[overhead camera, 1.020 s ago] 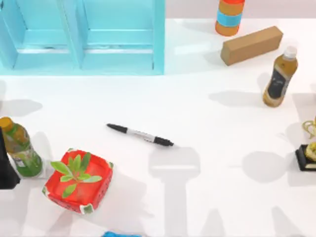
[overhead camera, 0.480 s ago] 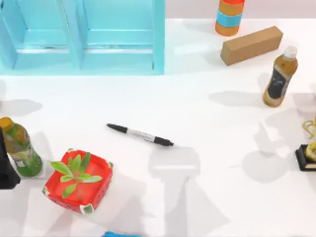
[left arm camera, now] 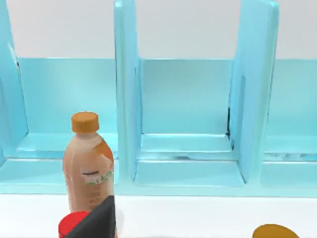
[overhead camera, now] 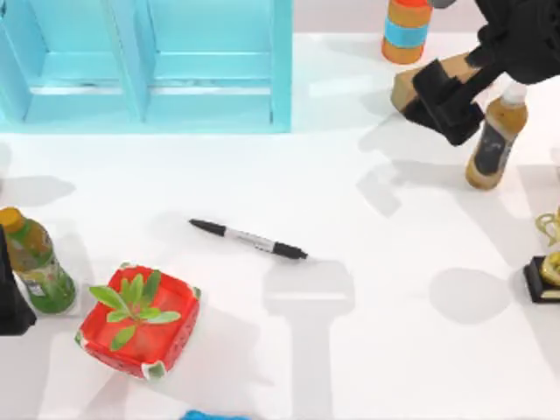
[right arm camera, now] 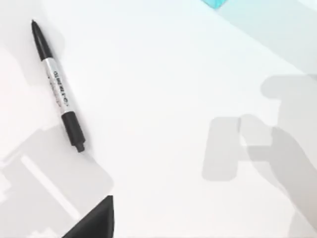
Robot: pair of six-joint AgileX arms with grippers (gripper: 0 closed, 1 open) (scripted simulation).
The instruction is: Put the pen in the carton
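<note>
The pen [overhead camera: 249, 239] lies flat on the white table near the middle, black at both ends with a silver-grey barrel; the right wrist view looks down on the pen [right arm camera: 58, 88]. The carton [overhead camera: 138, 320], a red open-topped box with green leaves in it, sits at the front left, a short way from the pen. My right gripper [overhead camera: 444, 103] hangs high over the back right, above a brown box and far from the pen. At the table's left edge, my left gripper [overhead camera: 10, 302] is parked beside a green bottle.
A blue shelf rack [overhead camera: 149, 66] fills the back left. An orange-and-blue can [overhead camera: 406, 31], a brown box [overhead camera: 409, 90] and a tea bottle [overhead camera: 492, 149] stand at the back right, a trophy [overhead camera: 549, 267] at the right edge. A green bottle [overhead camera: 33, 261] stands left.
My right arm has come into the top view at the back right, covering part of the brown box. The pen, the carton and the left arm have not moved.
</note>
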